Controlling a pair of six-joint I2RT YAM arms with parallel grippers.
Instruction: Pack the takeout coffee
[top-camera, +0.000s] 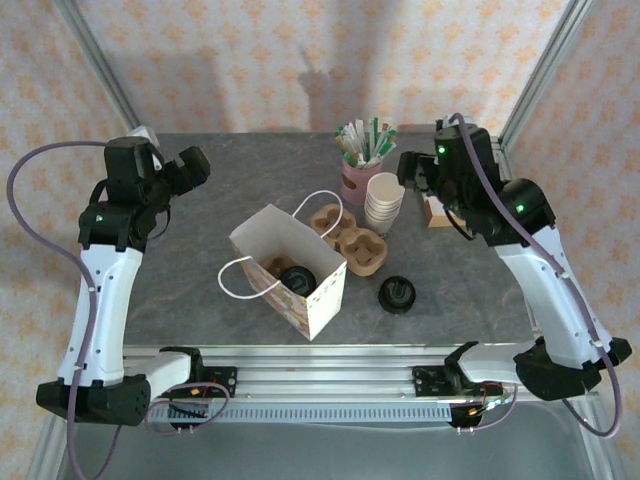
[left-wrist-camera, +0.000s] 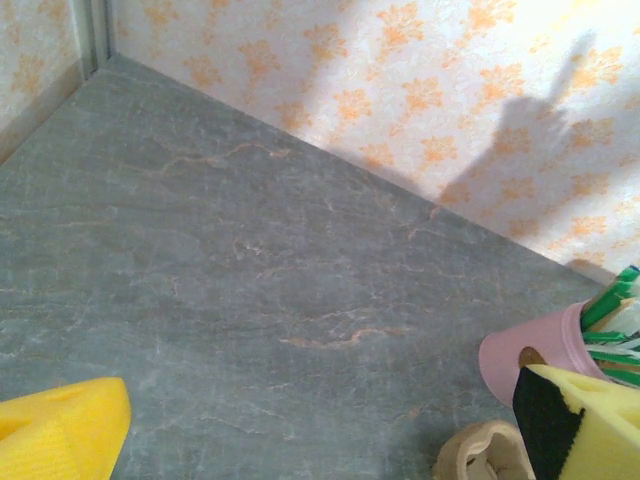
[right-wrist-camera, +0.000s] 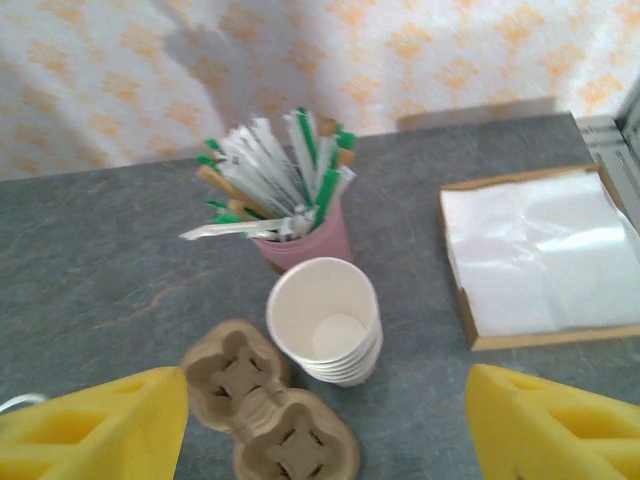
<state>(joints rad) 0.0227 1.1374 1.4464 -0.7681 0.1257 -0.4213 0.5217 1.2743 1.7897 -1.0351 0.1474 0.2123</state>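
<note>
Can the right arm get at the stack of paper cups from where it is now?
Probably yes. The right fingers hang open well above the stack of paper cups, whose top is bare. The pink straw cup and cardboard carrier crowd it closely, so side room is tight.

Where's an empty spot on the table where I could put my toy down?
Best is the table's back-left part, bare between the left arm, the wall and the paper bag. It's crowded at the middle and back right: the cup carrier, stack of paper cups, pink straw cup and napkin tray sit close together.
</note>
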